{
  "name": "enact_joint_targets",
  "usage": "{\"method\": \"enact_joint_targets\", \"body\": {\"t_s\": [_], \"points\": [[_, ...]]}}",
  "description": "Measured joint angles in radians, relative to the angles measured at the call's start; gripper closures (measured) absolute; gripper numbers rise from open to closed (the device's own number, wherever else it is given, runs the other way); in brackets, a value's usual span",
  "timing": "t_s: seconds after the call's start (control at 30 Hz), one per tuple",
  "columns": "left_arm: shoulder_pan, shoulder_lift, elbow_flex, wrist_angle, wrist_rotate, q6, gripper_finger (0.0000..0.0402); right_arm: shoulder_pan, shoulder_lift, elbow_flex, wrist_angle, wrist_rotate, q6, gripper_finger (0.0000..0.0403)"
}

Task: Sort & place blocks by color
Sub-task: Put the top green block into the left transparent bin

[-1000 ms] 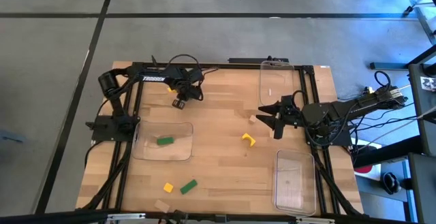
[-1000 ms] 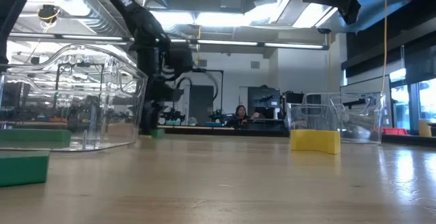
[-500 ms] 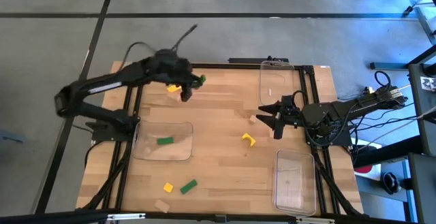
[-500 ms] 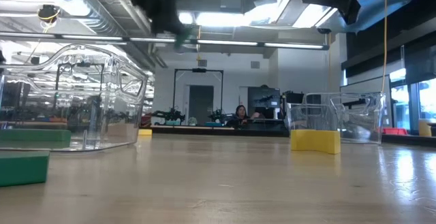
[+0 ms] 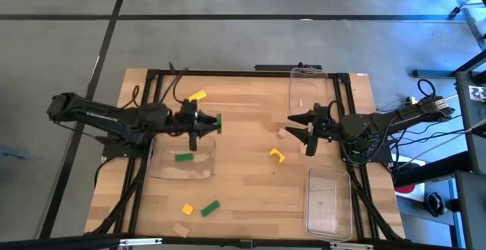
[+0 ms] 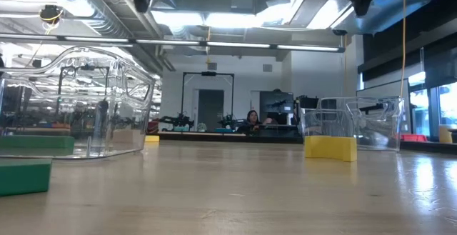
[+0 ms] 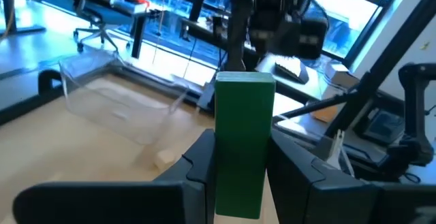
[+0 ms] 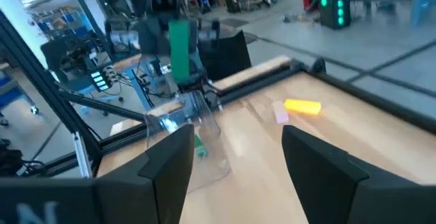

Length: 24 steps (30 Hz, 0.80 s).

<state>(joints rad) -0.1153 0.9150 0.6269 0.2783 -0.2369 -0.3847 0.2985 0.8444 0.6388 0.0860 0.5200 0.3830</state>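
Observation:
My left gripper [image 5: 203, 123] is shut on a green rectangular block [image 5: 216, 123] and hangs in the air over the far edge of the left clear tray [image 5: 163, 170]. A second green block [image 5: 184, 157] lies in that tray. My right gripper [image 5: 304, 131] hovers open near the table's right side, beside a tan block [image 5: 281, 133] and a yellow block [image 5: 277, 156]. More blocks lie flat on the table: yellow [image 5: 197, 96] at the far left, and yellow [image 5: 187, 209], green [image 5: 210, 207] and tan [image 5: 180, 229] near the front edge. My left gripper pinches the green block [image 7: 242, 183] between its two fingers [image 7: 197, 173], which press on its two long side faces. The fingers lie roughly level, pointing toward the table's right, across the block's length. The block sticks out past the fingertips, lifted clear of the table.
Two more clear trays stand on the right: one at the far edge [image 5: 307, 90] and one at the near right [image 5: 328, 200]. Black frame rails [image 5: 228, 73] run along the table's sides. Bare wood lies in the middle [image 5: 243, 174]. A person sits far off in the room [image 6: 251, 118].
My left gripper rose from the table's far left part with the green block, then swung toward the near edge until it stood above the left tray's far edge. It turned from pointing down to pointing level toward the right. The yellow block beside it stayed put.

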Motion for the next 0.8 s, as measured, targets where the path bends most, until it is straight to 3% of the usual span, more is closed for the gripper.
{"method": "enact_joint_targets", "body": {"t_s": [0.2, 0.8], "points": [[-0.061, 0.002, -0.021, 0.006, -0.103, 0.003, 0.0317, 0.0, 0.0, 0.0, 0.05, -0.054, -0.079, 0.0178], [-0.061, 0.001, -0.021, 0.008, -0.093, 0.055, 0.0317, 0.0, 0.0, 0.0, 0.053, -0.078, -0.078, 0.0178]]}}
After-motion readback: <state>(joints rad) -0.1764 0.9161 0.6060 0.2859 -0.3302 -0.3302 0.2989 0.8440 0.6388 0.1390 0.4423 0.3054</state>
